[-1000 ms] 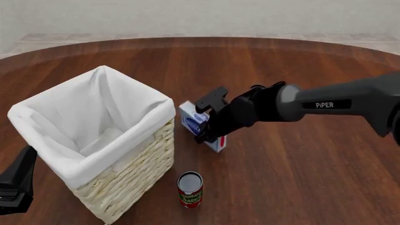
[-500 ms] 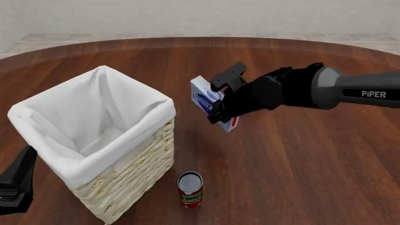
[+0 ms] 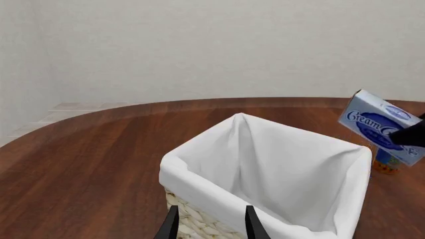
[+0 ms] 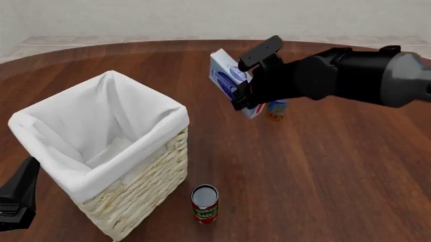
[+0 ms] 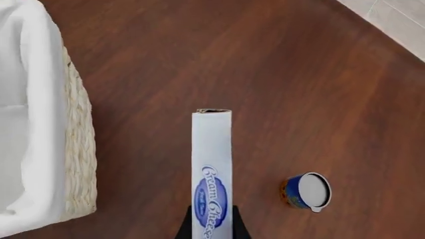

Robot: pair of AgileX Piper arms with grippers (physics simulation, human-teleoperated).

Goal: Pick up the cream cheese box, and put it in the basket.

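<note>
The cream cheese box (image 4: 227,79), pale blue-white with a dark blue oval logo, hangs tilted in the air above the table, to the right of the basket and beyond it. My right gripper (image 4: 241,97) is shut on the box's lower part; the right wrist view shows the box (image 5: 211,169) edge-on between the fingers. The basket (image 4: 151,184) is tall cream wicker with a white liner and stands at the left. My left gripper (image 3: 211,225) is open and holds nothing, low beside the basket's (image 3: 199,185) near left corner. The left wrist view shows the box (image 3: 377,122) at the far right.
A tomato sauce can (image 4: 205,204) stands upright in front of the basket's right corner. A small blue can (image 4: 276,108) stands on the table beneath the held box, also seen as the blue can (image 5: 307,191) in the right wrist view. Dark wooden table (image 4: 336,176) all around.
My right gripper has lifted the cream cheese box off the table and carried it higher and farther back. The small blue can has come into sight. The left arm has not moved.
</note>
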